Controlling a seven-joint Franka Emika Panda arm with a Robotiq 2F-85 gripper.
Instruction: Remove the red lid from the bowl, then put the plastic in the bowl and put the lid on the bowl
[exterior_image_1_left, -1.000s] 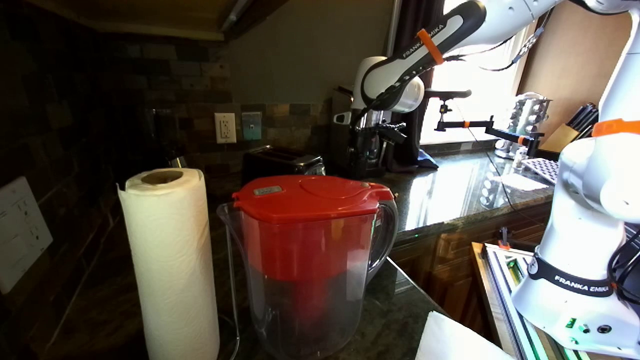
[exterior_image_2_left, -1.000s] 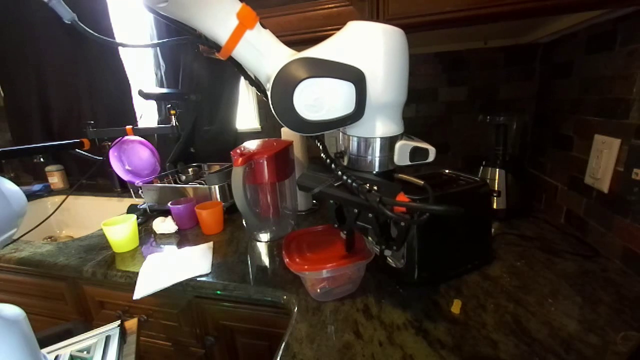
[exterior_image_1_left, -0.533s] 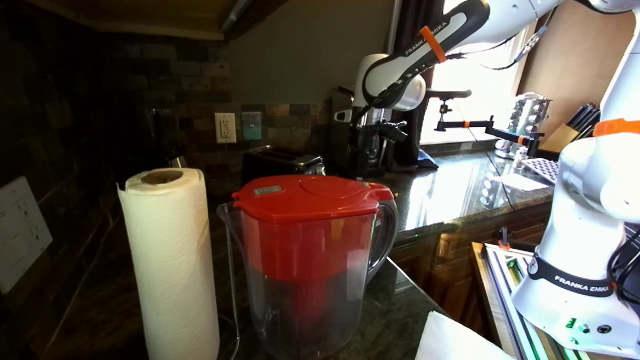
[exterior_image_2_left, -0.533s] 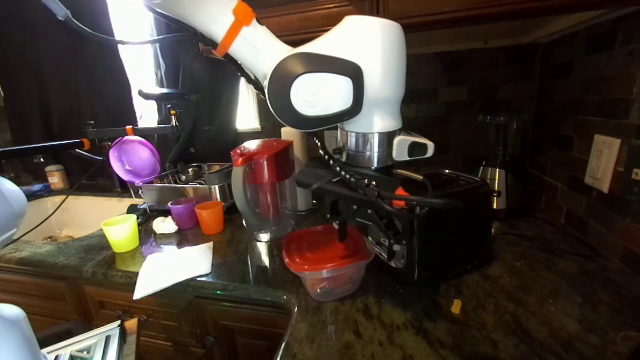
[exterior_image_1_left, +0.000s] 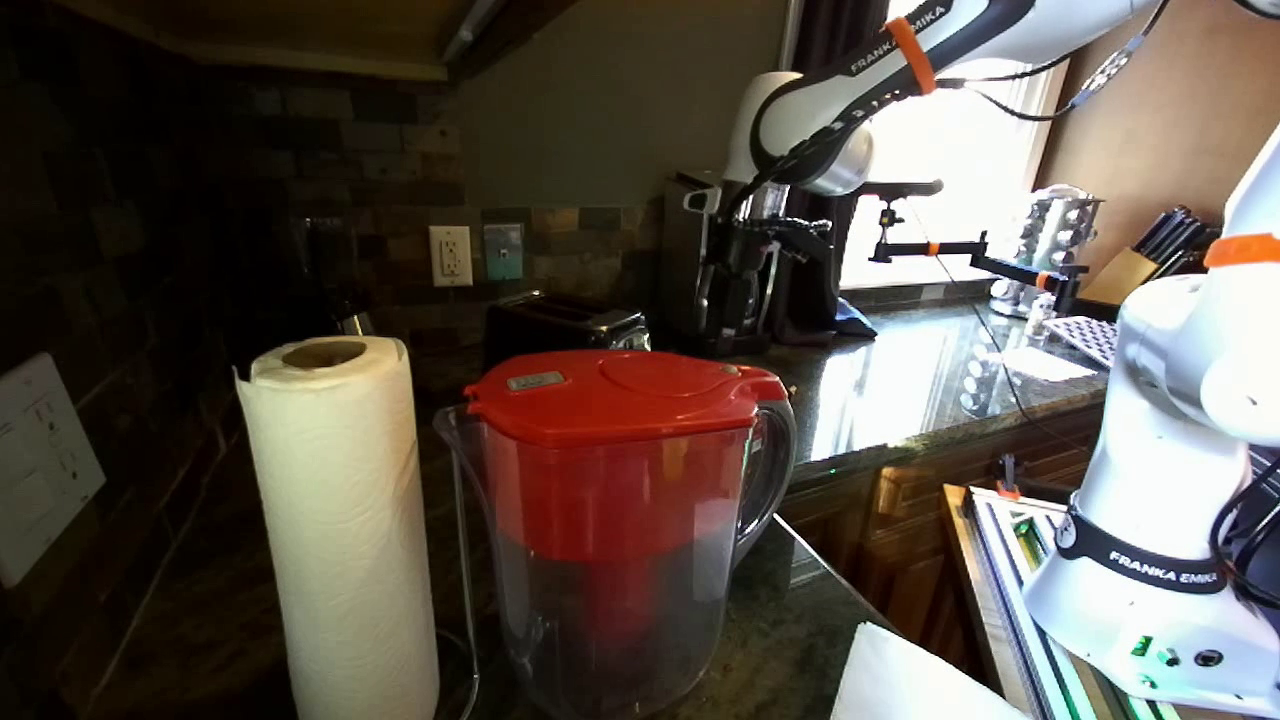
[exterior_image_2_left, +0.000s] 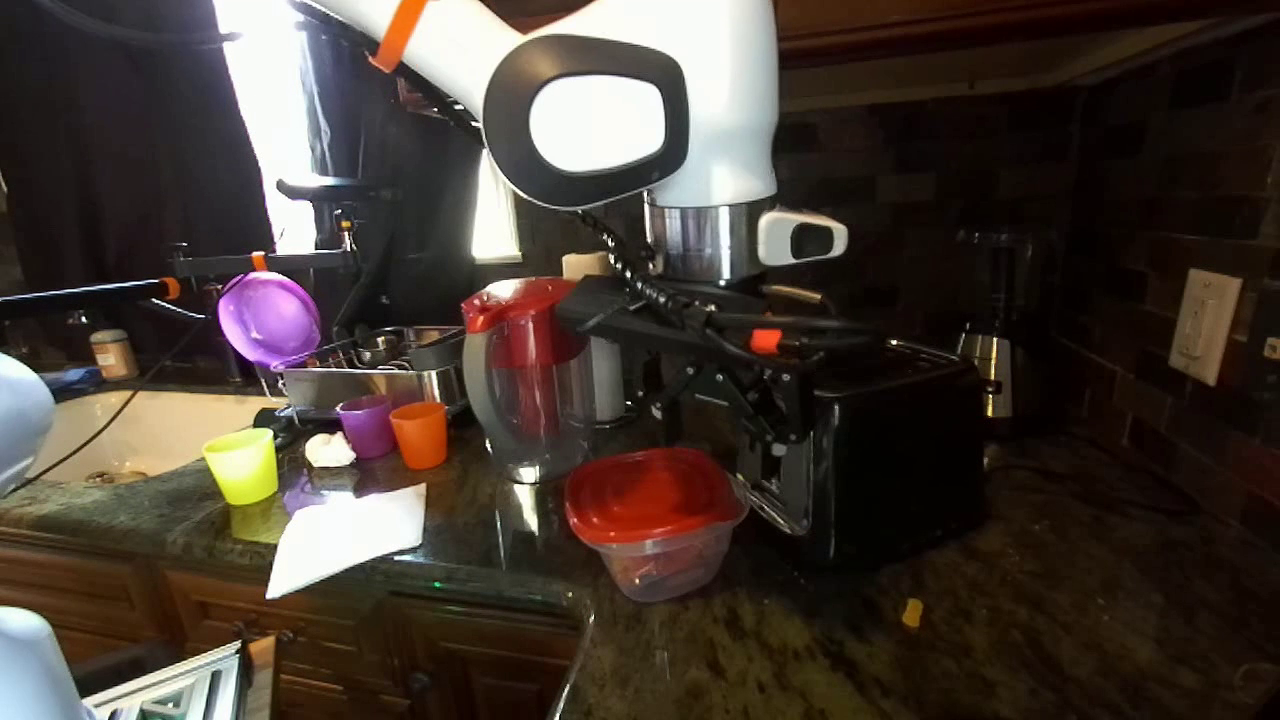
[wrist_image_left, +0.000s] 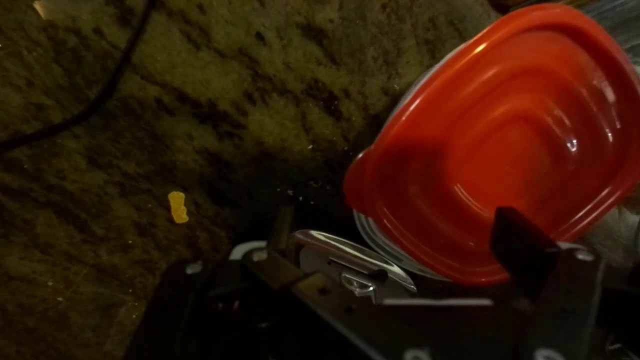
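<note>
The red lid (exterior_image_2_left: 655, 492) sits on the clear plastic bowl (exterior_image_2_left: 665, 570) on the counter. In the wrist view the lid (wrist_image_left: 505, 145) fills the upper right, and the bowl's clear rim (wrist_image_left: 377, 240) shows under its edge. My gripper (exterior_image_2_left: 722, 432) is open and empty above the bowl, between it and the toaster. In the wrist view the gripper (wrist_image_left: 397, 222) has its fingers wide apart, one over the lid, one left of it. A small yellow piece (exterior_image_2_left: 912, 613) lies on the counter; I cannot tell if it is the plastic. It also shows in the wrist view (wrist_image_left: 178, 207).
A black toaster (exterior_image_2_left: 900, 460) stands right beside the bowl and gripper. A red-topped pitcher (exterior_image_2_left: 530, 400) and a paper towel roll (exterior_image_1_left: 340, 540) stand behind. Orange (exterior_image_2_left: 419, 437), purple (exterior_image_2_left: 367, 427) and yellow-green (exterior_image_2_left: 242, 467) cups and white paper (exterior_image_2_left: 345, 540) are on the left.
My arm and gripper have risen and shifted a little to the left in an exterior view. The finger that overlapped the lid is now above it. The lid and bowl have not moved.
</note>
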